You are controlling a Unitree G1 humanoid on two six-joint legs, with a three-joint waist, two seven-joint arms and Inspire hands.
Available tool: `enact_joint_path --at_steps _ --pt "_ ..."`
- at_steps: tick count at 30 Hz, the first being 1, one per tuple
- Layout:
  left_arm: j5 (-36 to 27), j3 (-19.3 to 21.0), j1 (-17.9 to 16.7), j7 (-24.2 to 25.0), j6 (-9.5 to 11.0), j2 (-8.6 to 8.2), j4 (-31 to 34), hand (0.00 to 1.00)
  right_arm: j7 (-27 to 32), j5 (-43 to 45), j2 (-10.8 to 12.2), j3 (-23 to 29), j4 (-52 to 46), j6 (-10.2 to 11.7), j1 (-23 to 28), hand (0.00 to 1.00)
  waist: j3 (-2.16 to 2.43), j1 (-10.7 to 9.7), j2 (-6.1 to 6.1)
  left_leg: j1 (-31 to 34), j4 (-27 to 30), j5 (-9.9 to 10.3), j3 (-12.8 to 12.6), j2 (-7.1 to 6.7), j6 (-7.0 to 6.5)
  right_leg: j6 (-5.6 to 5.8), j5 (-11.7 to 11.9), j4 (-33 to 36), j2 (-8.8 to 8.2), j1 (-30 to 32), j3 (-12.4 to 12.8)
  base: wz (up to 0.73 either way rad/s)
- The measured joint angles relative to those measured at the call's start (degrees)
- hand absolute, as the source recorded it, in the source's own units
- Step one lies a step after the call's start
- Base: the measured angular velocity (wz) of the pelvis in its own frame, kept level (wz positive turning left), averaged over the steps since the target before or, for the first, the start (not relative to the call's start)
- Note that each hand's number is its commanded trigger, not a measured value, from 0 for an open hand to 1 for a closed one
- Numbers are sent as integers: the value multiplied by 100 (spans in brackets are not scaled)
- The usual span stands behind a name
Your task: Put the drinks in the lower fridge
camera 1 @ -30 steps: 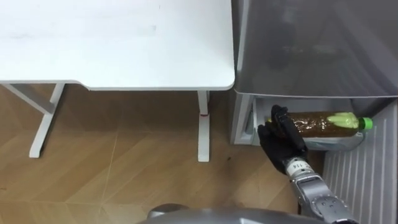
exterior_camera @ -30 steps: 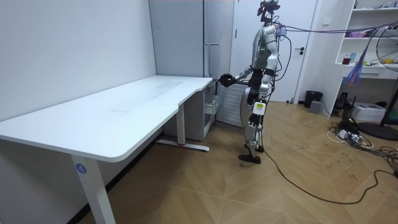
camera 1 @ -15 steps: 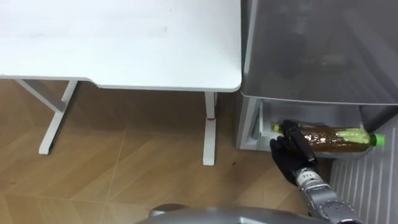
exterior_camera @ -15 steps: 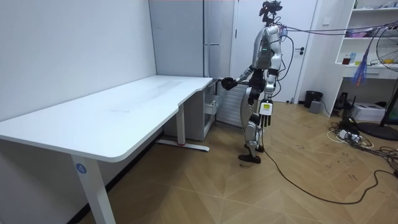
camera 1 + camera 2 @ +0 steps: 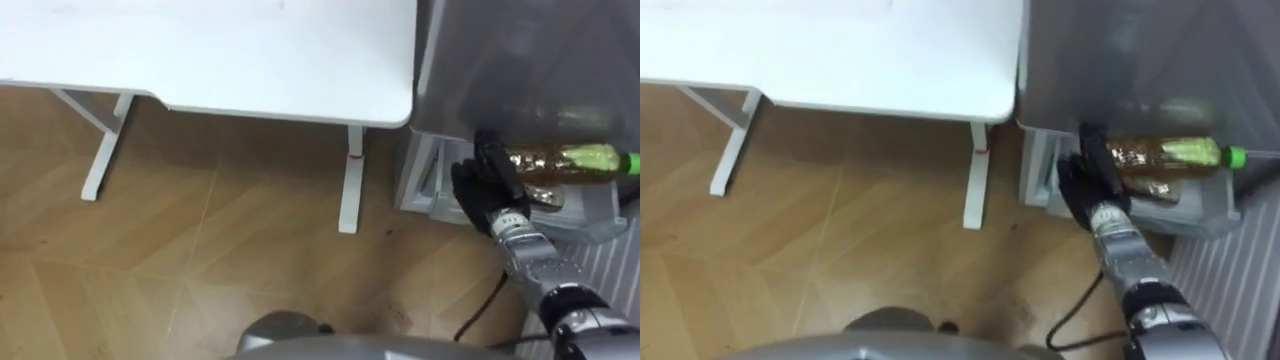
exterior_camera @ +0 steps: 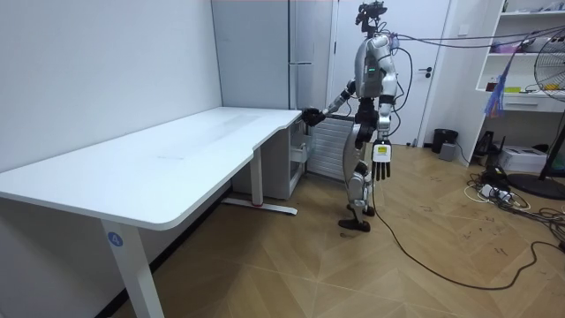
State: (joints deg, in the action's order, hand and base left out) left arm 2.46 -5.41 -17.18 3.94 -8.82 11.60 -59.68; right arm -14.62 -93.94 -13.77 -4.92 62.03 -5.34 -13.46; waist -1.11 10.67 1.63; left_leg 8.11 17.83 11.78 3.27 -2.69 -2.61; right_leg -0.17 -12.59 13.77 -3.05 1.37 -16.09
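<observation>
A bottle (image 5: 562,160) of brown drink with a green label and green cap lies level in my right hand (image 5: 482,186), whose dark fingers curl round its base end. I hold it over the open lower fridge drawer (image 5: 598,214), just below the grey fridge front (image 5: 530,60). A second brown thing (image 5: 1155,190) lies under it in the drawer. In the room view I stand upright beside the fridge, right hand (image 6: 313,115) stretched toward it. My left hand (image 6: 380,160) hangs at my side with straight fingers.
A long white table (image 5: 250,45) stands to the left of the fridge, with its leg and foot (image 5: 349,190) close to the drawer. The ribbed inside of the fridge door (image 5: 1230,265) stands at my right. Wooden floor lies in front.
My right arm has stretched further toward the fridge, carrying the bottle closer in over the drawer. My left hand still hangs at my side. The eye views have shifted.
</observation>
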Motion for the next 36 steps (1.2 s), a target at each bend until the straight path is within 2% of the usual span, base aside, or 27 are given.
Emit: enact_joint_path --at_steps 2,4,9,11,14,18,25,31,32,33,36 --pt "-70 -18 228 -4 64 84 3 0 114 -2 -9 210 343 -28 -255 100 -38 49 -88 345 72 -64 13 3 7 -33 25 105 -7 340 -39 10" --pt "-66 -39 332 -3 55 94 1 0 144 6 -32 288 548 -70 -455 100 -65 56 -145 587 154 -89 7 16 10 -58 58 150 -2 571 -57 0" --pt "-69 -69 536 -40 60 96 -5 0 144 7 -121 407 818 -109 -762 100 -85 62 -186 1096 358 -125 26 13 1 -79 98 286 -4 1012 -127 7" --pt "-68 -184 678 -101 62 95 -26 0 152 23 -128 406 1153 -185 -1040 100 -93 89 -204 1325 366 -198 21 13 1 -102 161 306 2 1248 -120 0" --pt "-83 -381 840 -131 74 99 -28 0 245 37 -134 407 1185 -299 -1283 100 -137 73 -279 1550 202 -379 -23 -6 -10 -114 170 479 -85 1631 -100 0" --pt "-368 -389 894 -230 154 99 -28 0 273 203 -220 409 1186 -359 -1479 100 -158 62 -315 1827 181 -473 -59 3 -12 -143 231 521 -104 1931 -121 0" --pt "-917 -390 962 -341 229 116 -223 0 348 201 -492 508 1207 -361 -1889 100 -197 77 -374 2151 196 -556 -241 -10 -57 -142 226 822 -200 2425 19 -7" --pt "-1006 -438 1018 -340 295 125 -297 0 383 207 -521 663 1215 -358 -2032 100 -225 77 -399 2277 199 -590 -293 -16 -74 -143 210 934 -272 2616 56 -2" --pt "-1080 -492 1018 -335 293 127 -305 0 383 207 -540 663 1215 -358 -2037 66 -225 91 -398 2311 200 -597 -294 -20 -75 -145 209 963 -279 2663 63 0" --pt "-1085 -507 1018 -327 293 126 -307 0 383 207 -549 663 1215 -358 -2039 0 -228 97 -395 2325 200 -598 -293 -22 -75 -146 206 976 -282 2682 65 0" --pt "-1087 -514 1021 -304 294 107 -311 0 382 214 -635 663 1214 -358 -2040 0 -256 169 -356 2377 202 -601 -307 -20 -76 -147 205 993 -282 2750 86 -1"
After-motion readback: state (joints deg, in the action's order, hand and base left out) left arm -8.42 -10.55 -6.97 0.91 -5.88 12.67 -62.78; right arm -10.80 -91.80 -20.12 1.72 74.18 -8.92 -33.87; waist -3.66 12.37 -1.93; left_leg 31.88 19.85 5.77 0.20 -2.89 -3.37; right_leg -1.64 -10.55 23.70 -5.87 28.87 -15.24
